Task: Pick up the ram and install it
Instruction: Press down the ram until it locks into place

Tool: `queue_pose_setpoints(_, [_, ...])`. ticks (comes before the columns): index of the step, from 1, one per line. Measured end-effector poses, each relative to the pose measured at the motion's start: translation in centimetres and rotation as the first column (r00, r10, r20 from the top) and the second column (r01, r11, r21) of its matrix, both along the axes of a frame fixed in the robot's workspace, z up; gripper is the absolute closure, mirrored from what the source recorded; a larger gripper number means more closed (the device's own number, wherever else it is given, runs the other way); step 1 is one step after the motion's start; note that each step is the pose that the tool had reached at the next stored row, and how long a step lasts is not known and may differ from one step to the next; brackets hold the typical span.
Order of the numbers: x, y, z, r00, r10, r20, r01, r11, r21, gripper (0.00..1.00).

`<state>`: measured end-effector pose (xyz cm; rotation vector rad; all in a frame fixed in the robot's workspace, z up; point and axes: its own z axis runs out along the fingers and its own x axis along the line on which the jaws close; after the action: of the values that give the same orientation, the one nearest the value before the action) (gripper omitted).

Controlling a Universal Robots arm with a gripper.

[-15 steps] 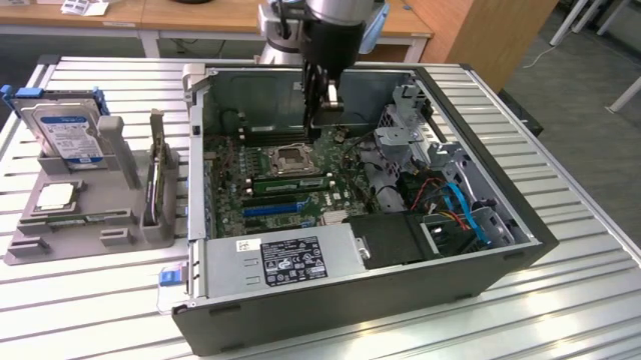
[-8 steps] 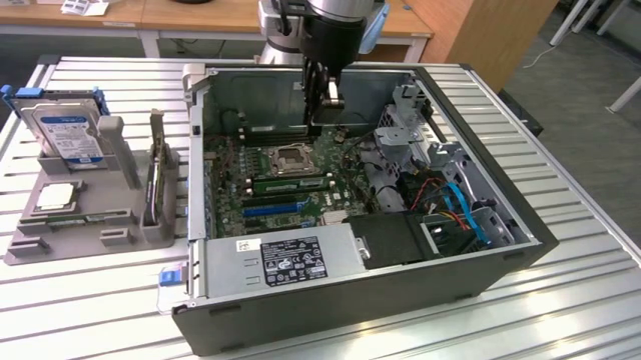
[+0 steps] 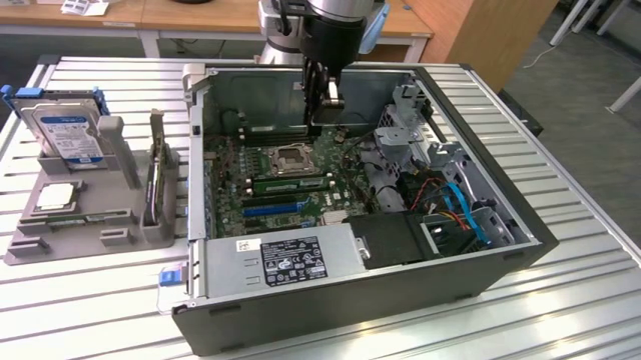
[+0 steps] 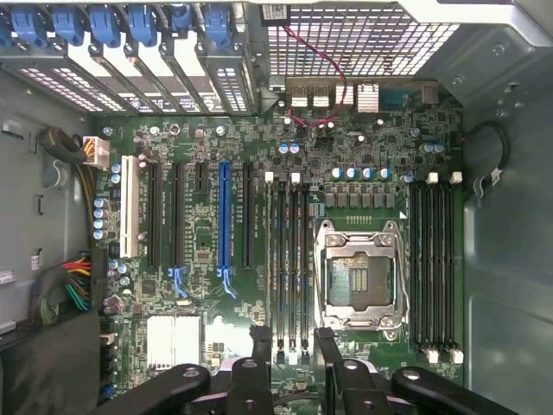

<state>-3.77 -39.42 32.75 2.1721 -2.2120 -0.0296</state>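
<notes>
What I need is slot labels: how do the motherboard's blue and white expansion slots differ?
The blue slot is longer than the white slot. The blue slot lies nearer the CPU socket; the white slot lies at the edge of the motherboard. Both are empty and parallel.

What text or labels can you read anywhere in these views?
None can be read.
Power supply label: print too small.
Hard drive label: blurred.
Motherboard markings: too small.
White tag on the case edge: unreadable.
</notes>
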Motion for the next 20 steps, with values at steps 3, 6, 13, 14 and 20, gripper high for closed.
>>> queue_pose_setpoints(3, [0.0, 0.0, 0.0, 1.0, 0.0, 0.0, 0.0, 1.0, 0.0, 0.67])
queue_pose_setpoints(6, [0.0, 0.0, 0.0, 1.0, 0.0, 0.0, 0.0, 1.0, 0.0, 0.65])
queue_pose_setpoints(13, [0.0, 0.0, 0.0, 1.0, 0.0, 0.0, 0.0, 1.0, 0.0, 0.55])
queue_pose_setpoints(14, [0.0, 0.0, 0.0, 1.0, 0.0, 0.0, 0.0, 1.0, 0.0, 0.61])
queue_pose_setpoints(20, [0.0, 0.0, 0.0, 1.0, 0.0, 0.0, 0.0, 1.0, 0.0, 0.85])
